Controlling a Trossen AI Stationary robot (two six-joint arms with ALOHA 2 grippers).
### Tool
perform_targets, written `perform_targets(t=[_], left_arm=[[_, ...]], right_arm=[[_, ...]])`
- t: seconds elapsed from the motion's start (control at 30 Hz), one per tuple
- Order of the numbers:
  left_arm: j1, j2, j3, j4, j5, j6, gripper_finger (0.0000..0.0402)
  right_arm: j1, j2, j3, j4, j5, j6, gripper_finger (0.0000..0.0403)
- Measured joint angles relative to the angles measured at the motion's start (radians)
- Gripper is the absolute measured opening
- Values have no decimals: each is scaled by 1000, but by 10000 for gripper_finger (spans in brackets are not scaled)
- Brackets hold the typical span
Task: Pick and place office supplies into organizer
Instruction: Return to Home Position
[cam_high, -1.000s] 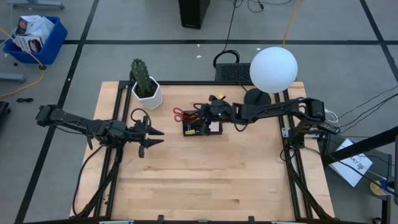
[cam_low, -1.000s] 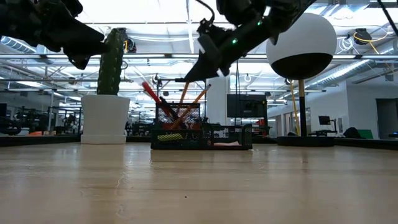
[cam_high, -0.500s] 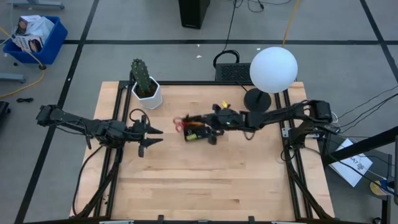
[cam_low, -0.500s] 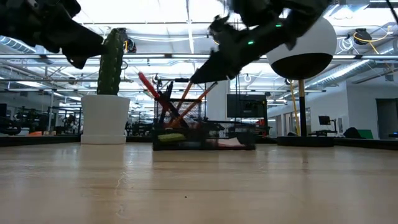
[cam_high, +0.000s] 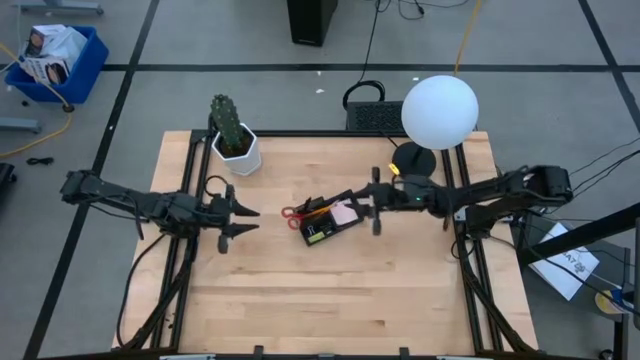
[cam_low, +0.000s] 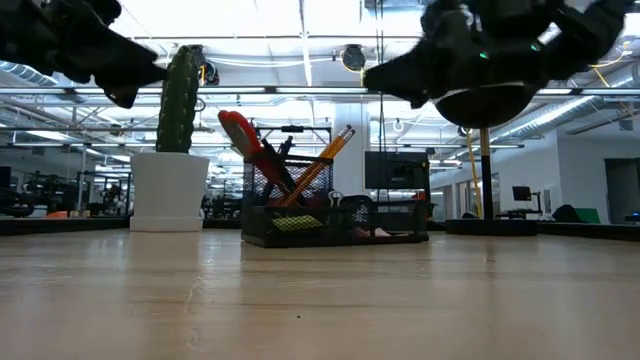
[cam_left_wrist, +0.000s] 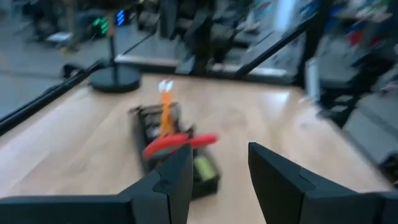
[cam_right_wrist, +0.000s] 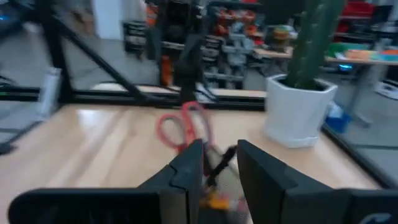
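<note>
The organizer (cam_high: 322, 228) sits just ahead of the right gripper (cam_high: 356, 203), fingers parted, empty; the left gripper (cam_high: 250, 219), fingers wide, hovers farther off.

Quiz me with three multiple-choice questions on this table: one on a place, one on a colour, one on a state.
1. Seen from the organizer, the cactus pot stands: A) toward the left arm B) toward the right arm C) inside it
2. The scissors have handles that are: A) blue B) red C) green
3. The right gripper is: A) shut on a pencil B) shut on scissors C) open, empty
Answers: A, the high view shows it on that side; B, red loops stick out; C, a clear gap shows between its fingers.
</note>
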Motion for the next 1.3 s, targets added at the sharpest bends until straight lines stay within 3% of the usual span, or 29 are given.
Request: perform_targets(t=[0.13,0.5,0.8,1.3], left_arm=[[0,-44,-66,114,61,30,159],[-3,-233,-128,-17,22,7,159],[-3,-455,-123,-224,-30,26,159],[-3,-456,-37,-337,-50,50,159]], right_arm=[[-9,-23,-127,137,-57,31,91],[1,-245,-344,135,-8,97,92],[67,-509,-457,15,97,102,90],[70,-914,-485,-347,108,98,90]])
